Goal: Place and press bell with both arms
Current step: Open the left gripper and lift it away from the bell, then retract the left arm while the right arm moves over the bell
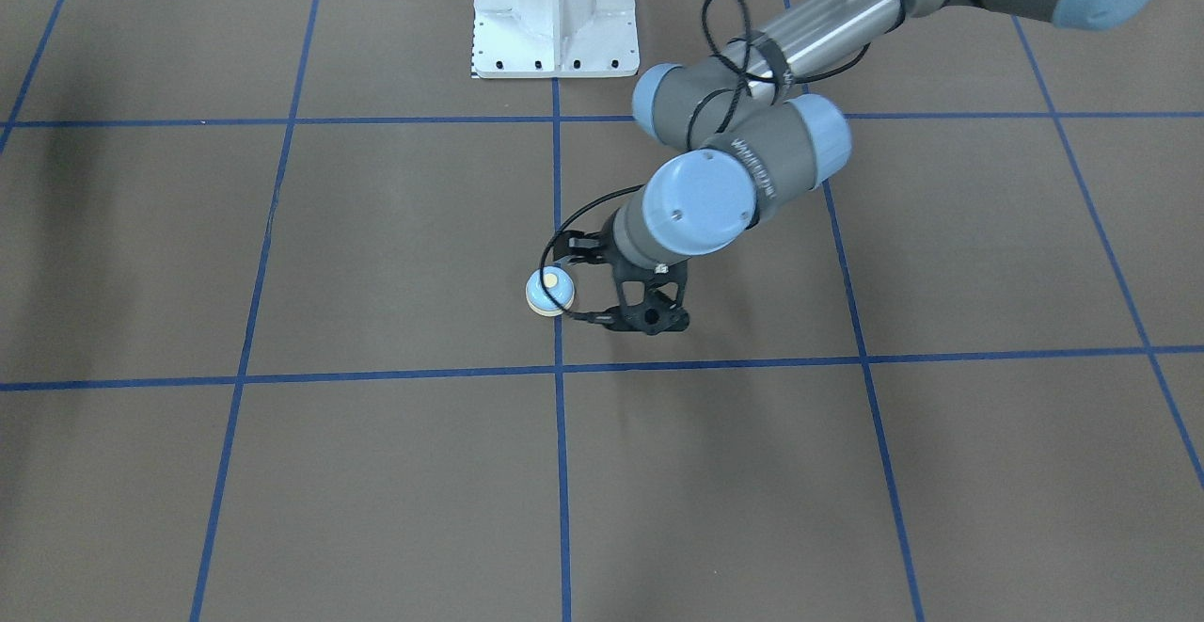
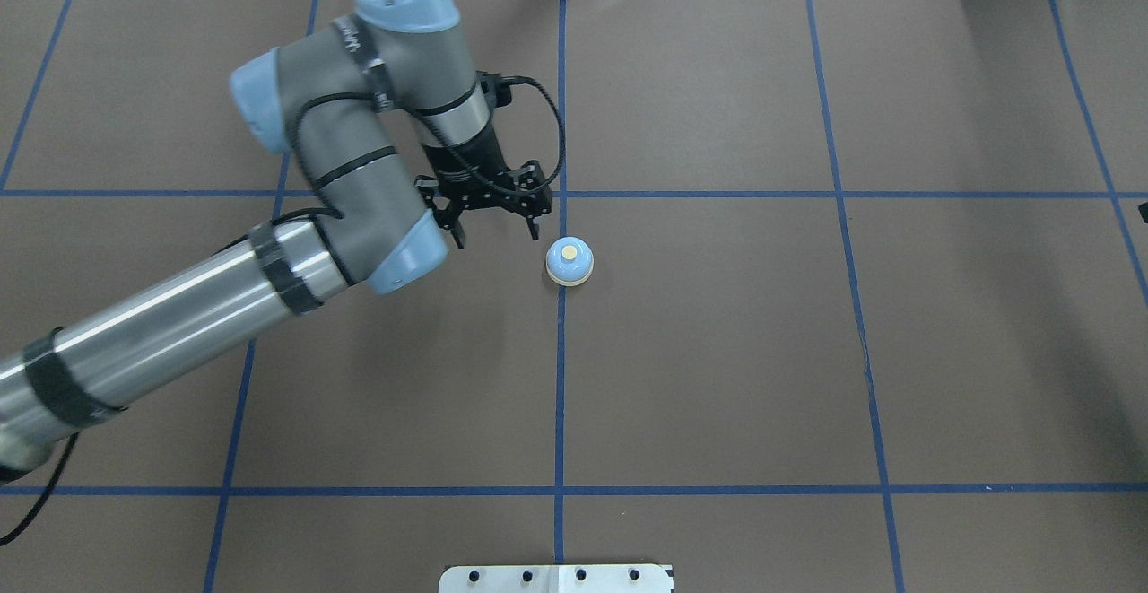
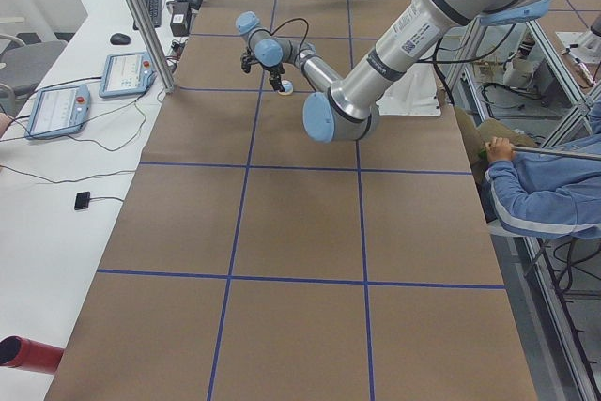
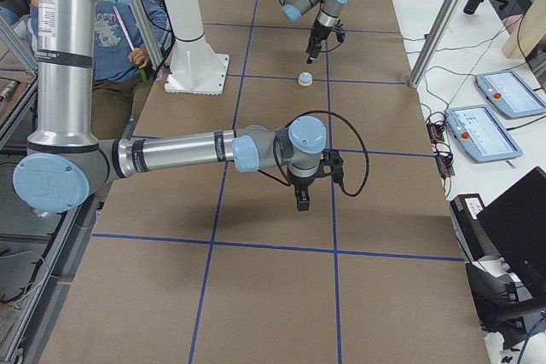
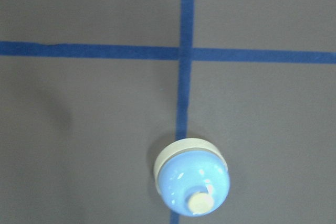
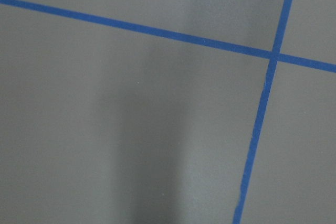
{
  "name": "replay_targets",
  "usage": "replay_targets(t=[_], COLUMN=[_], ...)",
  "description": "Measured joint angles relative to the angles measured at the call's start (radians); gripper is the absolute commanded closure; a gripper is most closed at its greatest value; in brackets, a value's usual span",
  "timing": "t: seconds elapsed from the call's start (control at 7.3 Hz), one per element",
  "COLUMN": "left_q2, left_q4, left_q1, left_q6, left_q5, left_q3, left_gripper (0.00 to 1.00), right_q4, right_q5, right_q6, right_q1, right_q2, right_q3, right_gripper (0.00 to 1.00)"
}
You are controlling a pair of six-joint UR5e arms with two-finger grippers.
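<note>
The light-blue bell (image 2: 569,261) with its cream button stands upright on the brown table, on a blue tape line near the middle. It also shows in the front view (image 1: 550,291), the right side view (image 4: 304,79) and low in the left wrist view (image 5: 192,182). My left gripper (image 2: 495,232) is open and empty, just to the left of the bell and a little above the table, not touching it. My right gripper (image 4: 300,198) points down over bare table, far from the bell. It shows only in the right side view, and it is open.
The white pedestal base (image 1: 555,15) stands at the robot's edge of the table. Blue tape lines (image 6: 262,108) divide the brown surface into squares. A seated person (image 3: 545,185) is beside the table. Teach pendants (image 4: 499,134) lie on a side bench.
</note>
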Motion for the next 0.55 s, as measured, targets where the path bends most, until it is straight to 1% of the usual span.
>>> replay_targets(t=[0.14,0.27,0.41,0.55], left_q2=[0.153,0.301,0.428,0.526], left_q4=[-0.005,-0.007,-0.007,-0.01], left_q1=[-0.027,-0.061,-0.111,-0.173], left_q6=[0.03,0.095,0.16,0.223], left_q5=[-0.001,-0.005,-0.032,-0.08], left_q3=[-0.156,-0.282,-0.369,-0.42], left_gripper=[0.09,0.1,0.09,0.09], right_q4=[0.065,0.094,0.104,0.107], right_q5=[-0.029,-0.074,-0.131,-0.194], right_q6=[0.149,0.264,0.358,0.443], right_q1=[-0.063,-0.142,-0.243,-0.356], right_q2=[0.021,0.045,0.076,0.123], right_q3=[0.025,0.069,0.113,0.139], right_gripper=[0.52,0.86,1.0,1.0])
